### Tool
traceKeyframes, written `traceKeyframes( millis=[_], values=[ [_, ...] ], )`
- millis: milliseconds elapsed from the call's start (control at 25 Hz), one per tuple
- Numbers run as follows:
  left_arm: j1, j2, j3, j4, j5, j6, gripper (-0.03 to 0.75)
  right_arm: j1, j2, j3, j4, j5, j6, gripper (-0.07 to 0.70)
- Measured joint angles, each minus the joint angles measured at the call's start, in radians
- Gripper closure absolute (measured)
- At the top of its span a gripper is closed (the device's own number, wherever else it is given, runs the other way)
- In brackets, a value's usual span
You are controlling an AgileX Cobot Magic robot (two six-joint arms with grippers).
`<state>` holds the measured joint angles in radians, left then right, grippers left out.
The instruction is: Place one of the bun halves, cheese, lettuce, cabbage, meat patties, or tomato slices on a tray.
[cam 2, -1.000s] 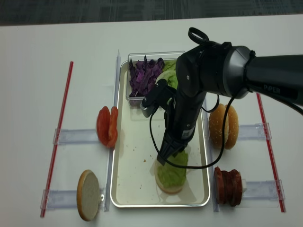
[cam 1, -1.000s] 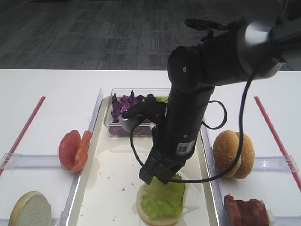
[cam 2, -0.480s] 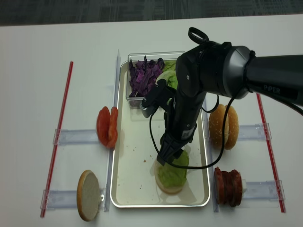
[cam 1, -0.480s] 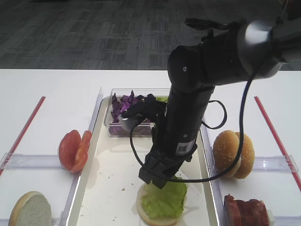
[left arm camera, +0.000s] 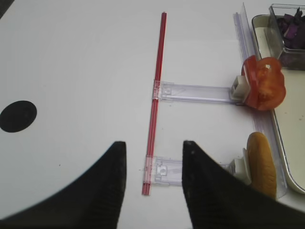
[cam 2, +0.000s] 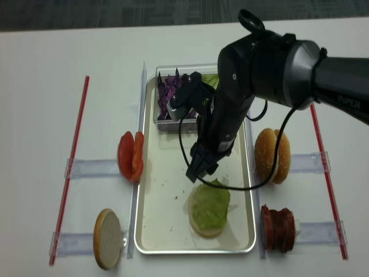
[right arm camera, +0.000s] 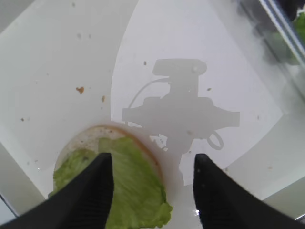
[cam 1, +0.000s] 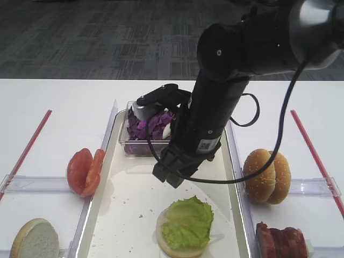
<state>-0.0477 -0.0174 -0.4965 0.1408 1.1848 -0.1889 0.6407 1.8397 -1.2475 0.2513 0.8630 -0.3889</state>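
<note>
My right gripper [right arm camera: 150,183] hangs above the tray [cam 2: 157,231] with its jaws spread and nothing between them, and the lettuce [cam 2: 210,203] lies free on a bun half [cam 2: 203,228] at the tray's near end, about 5 o'clock from the tray's middle in the overhead view. My left gripper [left arm camera: 153,179] is spread too, empty, over the white table [left arm camera: 76,71] well off to the left. The cabbage [cam 2: 172,95] sits in its clear tub [cam 2: 173,122] at the tray's 12 o'clock end.
</note>
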Motion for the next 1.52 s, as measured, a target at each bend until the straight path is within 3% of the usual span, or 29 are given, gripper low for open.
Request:
traceKeyframes(
  millis=[400, 880, 1040, 1280, 1520],
  values=[
    [0.0, 0.0, 0.0, 0.0, 0.0, 0.0, 0.444, -0.125, 0.0, -0.056, 0.003, -0.027, 0.006, 0.216],
    [0.0, 0.0, 0.0, 0.0, 0.0, 0.0, 0.444, -0.374, 0.0, -0.062, 0.003, -0.104, 0.057, 0.216],
    [0.0, 0.0, 0.0, 0.0, 0.0, 0.0, 0.444, -0.455, 0.0, -0.062, -0.016, -0.111, 0.119, 0.216],
    [0.0, 0.0, 0.0, 0.0, 0.0, 0.0, 0.444, -0.538, 0.0, -0.062, -0.056, -0.111, 0.231, 0.216],
    [0.0, 0.0, 0.0, 0.0, 0.0, 0.0, 0.444, -0.616, 0.0, -0.062, -0.13, -0.069, 0.29, 0.216]
  ],
)
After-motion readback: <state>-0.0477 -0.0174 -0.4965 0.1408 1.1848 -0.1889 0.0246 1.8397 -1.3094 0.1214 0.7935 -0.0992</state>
